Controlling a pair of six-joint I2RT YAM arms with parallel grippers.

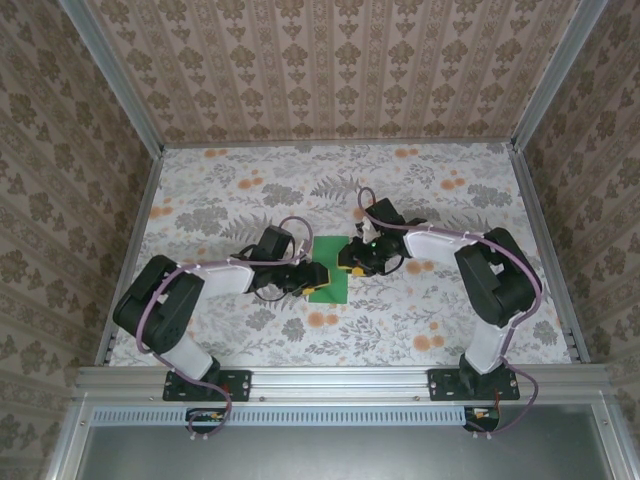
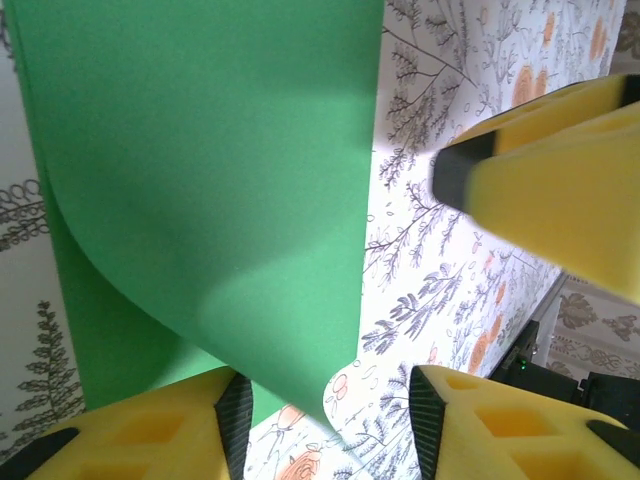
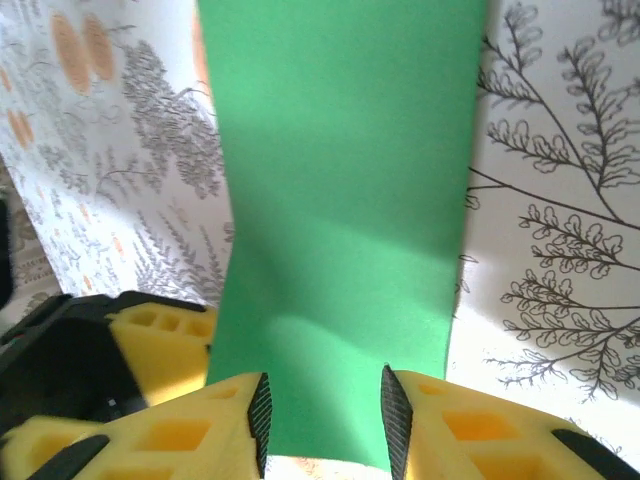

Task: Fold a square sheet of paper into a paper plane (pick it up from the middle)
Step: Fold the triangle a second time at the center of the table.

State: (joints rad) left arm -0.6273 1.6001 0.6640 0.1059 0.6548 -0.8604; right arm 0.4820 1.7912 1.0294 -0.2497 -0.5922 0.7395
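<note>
The square sheet of paper (image 1: 330,272) is bright green and lies on the flowered tablecloth between my two grippers. In the left wrist view the sheet of paper (image 2: 200,180) curls over itself in a soft, rounded fold. Its lower corner reaches into the gap of my left gripper (image 2: 325,425), which is open and pinches nothing. My right gripper (image 3: 325,425) is open too, and the paper (image 3: 345,180) runs as a strip between its spread fingers. In the top view the left gripper (image 1: 312,282) and right gripper (image 1: 350,262) face each other across the sheet. A paper plane is out of view.
The table (image 1: 250,190) is covered with a floral cloth and walled by patterned panels with metal rails (image 1: 545,230). A yellow finger of the right gripper (image 2: 545,170) hangs close in the left wrist view. The left gripper's finger (image 3: 160,340) shows in the right wrist view.
</note>
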